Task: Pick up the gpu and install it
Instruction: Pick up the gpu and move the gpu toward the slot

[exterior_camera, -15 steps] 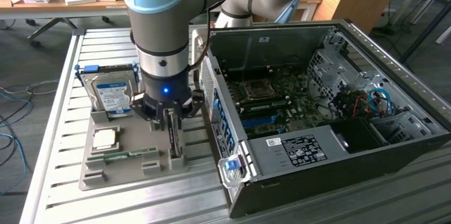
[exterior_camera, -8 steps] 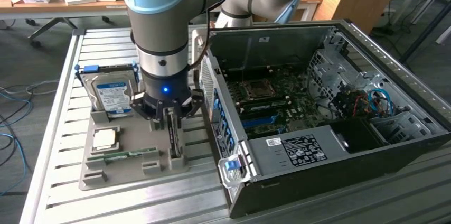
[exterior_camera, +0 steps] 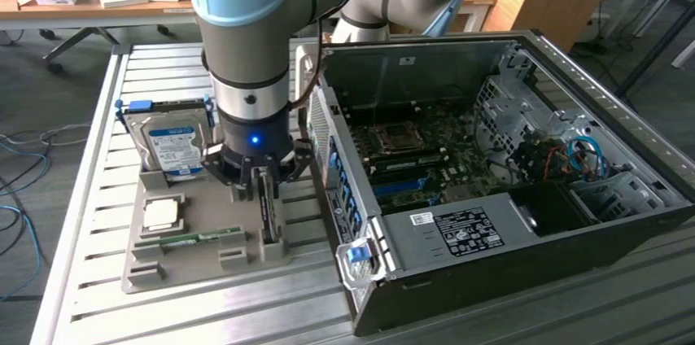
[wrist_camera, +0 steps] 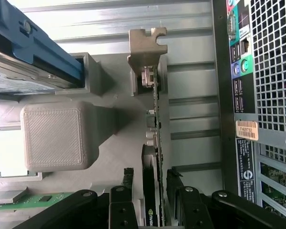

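Note:
The gpu [exterior_camera: 268, 227] stands on edge in a slot of the grey printed holder [exterior_camera: 163, 272], next to the open computer case [exterior_camera: 489, 158]. My gripper [exterior_camera: 264, 190] has come down over the card from above. In the wrist view the thin dark card [wrist_camera: 155, 119] runs between my two black fingers [wrist_camera: 128, 177], with the gripper [wrist_camera: 151, 177] open and a small gap on each side of the card. The card's far end rests in a grey notched post [wrist_camera: 145, 47].
The same holder carries a silver hard drive with a blue label [exterior_camera: 174, 146], a square processor [exterior_camera: 163, 215] and a green memory stick [exterior_camera: 201, 238]. The case's rear panel [wrist_camera: 248, 95] stands close beside the card. Desks with boxes stand behind the slatted metal table [exterior_camera: 87, 198].

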Tool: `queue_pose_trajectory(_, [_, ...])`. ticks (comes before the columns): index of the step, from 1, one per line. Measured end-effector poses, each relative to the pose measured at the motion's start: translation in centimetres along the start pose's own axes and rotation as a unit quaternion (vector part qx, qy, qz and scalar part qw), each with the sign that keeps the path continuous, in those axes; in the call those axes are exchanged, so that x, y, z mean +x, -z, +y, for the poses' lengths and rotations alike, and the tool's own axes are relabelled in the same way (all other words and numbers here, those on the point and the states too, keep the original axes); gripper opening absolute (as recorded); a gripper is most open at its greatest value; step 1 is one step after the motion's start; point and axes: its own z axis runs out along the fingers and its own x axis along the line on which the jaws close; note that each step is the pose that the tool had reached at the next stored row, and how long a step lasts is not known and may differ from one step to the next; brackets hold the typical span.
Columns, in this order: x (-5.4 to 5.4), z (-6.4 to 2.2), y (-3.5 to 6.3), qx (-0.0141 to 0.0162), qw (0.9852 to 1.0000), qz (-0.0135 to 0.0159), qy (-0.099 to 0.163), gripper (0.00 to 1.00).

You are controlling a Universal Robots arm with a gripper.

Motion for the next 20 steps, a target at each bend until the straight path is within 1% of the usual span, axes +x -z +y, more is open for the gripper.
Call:
queue_pose_trajectory(5, [0.03, 0.06, -0.23, 0.0001, 1.0, 0.0001, 0.0, 0.42])
queue_pose_trajectory(20, [0.03, 0.06, -0.33, 0.0, 1.0, 0.0, 0.0, 0.42])
